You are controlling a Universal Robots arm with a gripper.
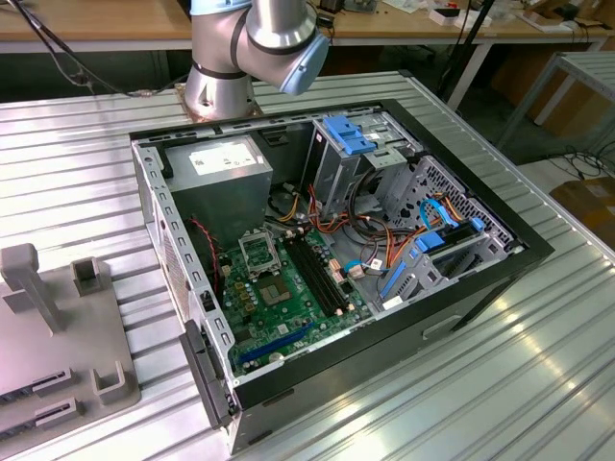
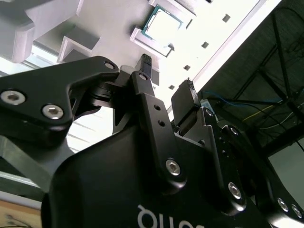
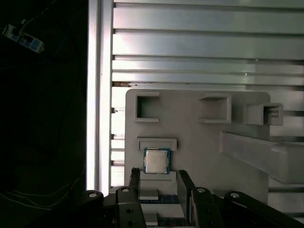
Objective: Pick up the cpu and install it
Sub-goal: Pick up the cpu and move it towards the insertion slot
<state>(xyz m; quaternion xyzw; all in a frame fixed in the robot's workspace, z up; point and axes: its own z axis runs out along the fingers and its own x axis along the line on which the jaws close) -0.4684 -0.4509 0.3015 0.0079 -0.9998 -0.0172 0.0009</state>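
The cpu (image 3: 156, 160), a small square chip with a silver-grey top, lies flat in a shallow seat on the grey fixture plate (image 3: 199, 142). In the second wrist view the cpu (image 2: 163, 23) lies beyond the fingertips. My gripper (image 3: 159, 183) hovers close to the chip and apart from it. It is open, its two black fingers (image 3: 134, 178) spread about the chip's width with nothing between them. The same gripper (image 2: 166, 75) appears in the second wrist view, one black finger (image 2: 145, 66) on each side of the gap. In the exterior view the open computer case (image 1: 480, 288) holds the green motherboard (image 1: 288, 303) and the silver socket frame (image 1: 258, 252).
The fixture plate (image 1: 58, 336) lies on the ribbed metal table at the exterior view's left, with raised grey brackets (image 3: 213, 108) and a long bar (image 3: 261, 154). The arm's base (image 1: 221, 86) stands behind the case. A grey power-supply box (image 1: 216, 168), cables and drive bays fill the case.
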